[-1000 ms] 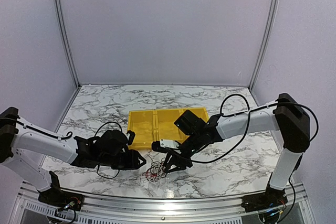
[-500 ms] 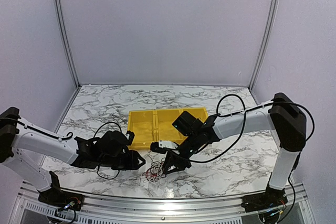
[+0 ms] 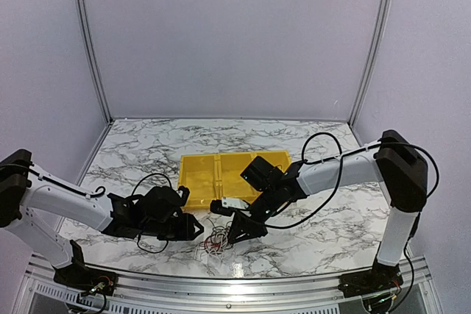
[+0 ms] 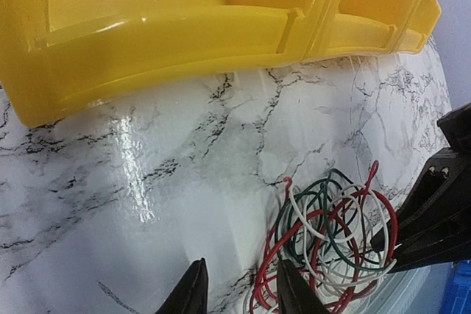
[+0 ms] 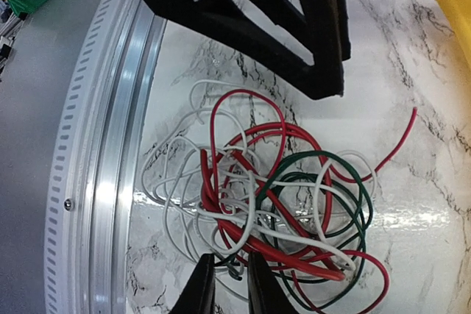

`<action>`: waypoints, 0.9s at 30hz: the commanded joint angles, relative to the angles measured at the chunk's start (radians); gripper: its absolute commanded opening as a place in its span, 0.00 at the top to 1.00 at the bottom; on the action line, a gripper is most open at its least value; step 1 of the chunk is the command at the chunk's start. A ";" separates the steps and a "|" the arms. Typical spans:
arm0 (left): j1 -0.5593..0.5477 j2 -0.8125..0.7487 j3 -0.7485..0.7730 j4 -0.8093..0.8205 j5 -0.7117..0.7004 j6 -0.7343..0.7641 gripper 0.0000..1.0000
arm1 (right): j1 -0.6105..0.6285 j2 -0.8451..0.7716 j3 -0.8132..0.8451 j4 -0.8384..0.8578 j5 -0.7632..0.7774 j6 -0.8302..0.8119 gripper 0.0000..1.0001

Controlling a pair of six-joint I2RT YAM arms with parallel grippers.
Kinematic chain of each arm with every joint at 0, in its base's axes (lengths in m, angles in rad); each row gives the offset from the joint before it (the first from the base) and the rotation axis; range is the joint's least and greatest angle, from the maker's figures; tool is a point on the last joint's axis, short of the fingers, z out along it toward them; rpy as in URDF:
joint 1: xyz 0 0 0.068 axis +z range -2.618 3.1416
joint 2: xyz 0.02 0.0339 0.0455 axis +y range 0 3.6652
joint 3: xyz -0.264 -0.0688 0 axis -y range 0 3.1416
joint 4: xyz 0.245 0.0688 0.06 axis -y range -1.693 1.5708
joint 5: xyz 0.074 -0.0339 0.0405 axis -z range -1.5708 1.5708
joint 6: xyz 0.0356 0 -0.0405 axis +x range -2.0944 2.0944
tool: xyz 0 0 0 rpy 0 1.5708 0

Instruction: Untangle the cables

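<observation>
The cables (image 3: 215,240) lie tangled just in front of the yellow bin (image 3: 200,178). The right gripper (image 5: 229,284) has narrowed its jaws around edge strands, though I cannot tell if it grips them, and is likely readying a pull. The left gripper (image 4: 239,288) waits parted and empty.

Lab test booth — plain walls (image 3: 235,34), marbled tabletop (image 3: 331,218).

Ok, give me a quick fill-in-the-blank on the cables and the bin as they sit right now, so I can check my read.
1. The thin cables in the tangle are red, white and ____.
2. The tangle lies on the ____-patterned table, not inside the bin.
3. The bin's colour is ____.
4. Dividers split the bin into ____ compartments.

Missing words: green; marble; yellow; three
</observation>
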 commanded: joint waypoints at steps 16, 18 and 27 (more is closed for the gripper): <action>-0.083 -0.091 -0.022 0.011 -0.105 0.085 0.66 | 0.007 -0.042 0.038 -0.011 -0.040 -0.015 1.00; -0.121 -0.122 -0.027 0.022 -0.140 0.118 0.65 | 0.006 -0.049 0.038 -0.012 -0.042 -0.016 1.00; -0.221 -0.121 -0.016 0.122 -0.175 0.219 0.60 | -0.030 -0.085 0.042 -0.055 -0.069 -0.005 1.00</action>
